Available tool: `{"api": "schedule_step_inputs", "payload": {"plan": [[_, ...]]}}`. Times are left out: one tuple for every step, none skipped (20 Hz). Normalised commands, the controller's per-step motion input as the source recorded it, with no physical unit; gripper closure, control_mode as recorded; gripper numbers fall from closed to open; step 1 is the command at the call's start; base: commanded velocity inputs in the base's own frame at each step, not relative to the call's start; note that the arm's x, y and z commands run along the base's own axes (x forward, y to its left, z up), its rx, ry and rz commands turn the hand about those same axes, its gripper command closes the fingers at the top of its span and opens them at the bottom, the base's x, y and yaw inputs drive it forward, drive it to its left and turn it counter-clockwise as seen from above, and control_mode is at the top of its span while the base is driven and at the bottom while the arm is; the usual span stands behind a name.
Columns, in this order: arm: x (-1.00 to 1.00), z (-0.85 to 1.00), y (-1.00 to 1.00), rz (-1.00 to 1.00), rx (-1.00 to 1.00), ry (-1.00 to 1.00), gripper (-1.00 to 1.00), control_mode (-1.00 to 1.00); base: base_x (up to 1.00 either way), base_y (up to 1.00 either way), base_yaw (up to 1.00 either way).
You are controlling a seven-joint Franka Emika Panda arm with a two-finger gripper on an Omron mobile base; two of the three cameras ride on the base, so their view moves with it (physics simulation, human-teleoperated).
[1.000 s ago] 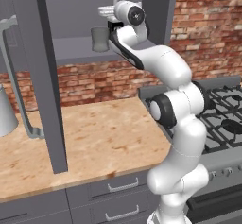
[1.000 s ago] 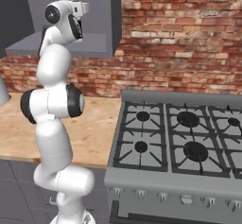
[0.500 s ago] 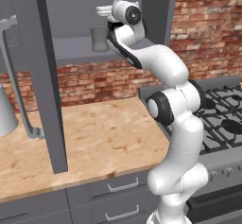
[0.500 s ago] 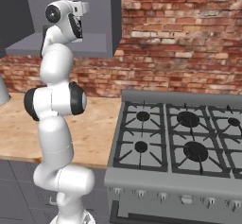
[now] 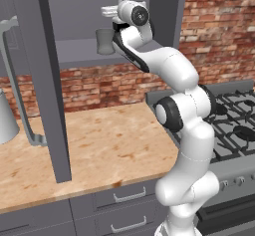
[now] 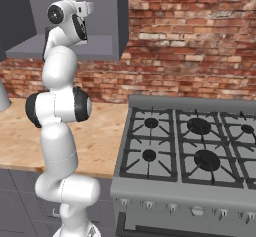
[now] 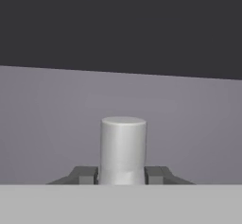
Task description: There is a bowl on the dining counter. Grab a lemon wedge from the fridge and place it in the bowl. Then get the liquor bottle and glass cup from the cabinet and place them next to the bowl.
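On the left stands the open cabinet door (image 5: pixel 47 80). Up on the cabinet shelf (image 5: pixel 84 51) what looks like the liquor bottle (image 5: pixel 104 41) stands upright, the gripper (image 7: pixel 122 175) closed around it from both sides, apparently so it can be lifted out level.

Nothing readable is showing anywhere: no text, label, brand, number or sign is appearing on any surface in these views.
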Motion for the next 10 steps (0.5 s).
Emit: {"api": "schedule_step_inputs", "payload": {"plan": [[0.0,0.0,0.0,0.0,0.0,0.0,1.0,-1.0,0.0,0.0,0.0],[0.0,0.0,0.0,0.0,0.0,0.0,1.0,-1.0,0.0,0.0,0.0],[0.0,0.0,0.0,0.0,0.0,0.0,1.0,-1.0,0.0,0.0,0.0],[0.0,0.0,0.0,0.0,0.0,0.0,1.0,-1.0,0.0,0.0,0.0],[0.0,0.0,0.0,0.0,0.0,0.0,1.0,-1.0,0.0,0.0,0.0],[0.0,0.0,0.0,0.0,0.0,0.0,1.0,-1.0,0.0,0.0,0.0],[0.0,0.0,0.0,0.0,0.0,0.0,1.0,-1.0,0.0,0.0,0.0],[0.0,0.0,0.0,0.0,0.0,0.0,1.0,-1.0,0.0,0.0,0.0],[0.0,0.0,0.0,0.0,0.0,0.0,1.0,-1.0,0.0,0.0,0.0],[0.0,0.0,0.0,0.0,0.0,0.0,1.0,-1.0,0.0,0.0,0.0]]}}
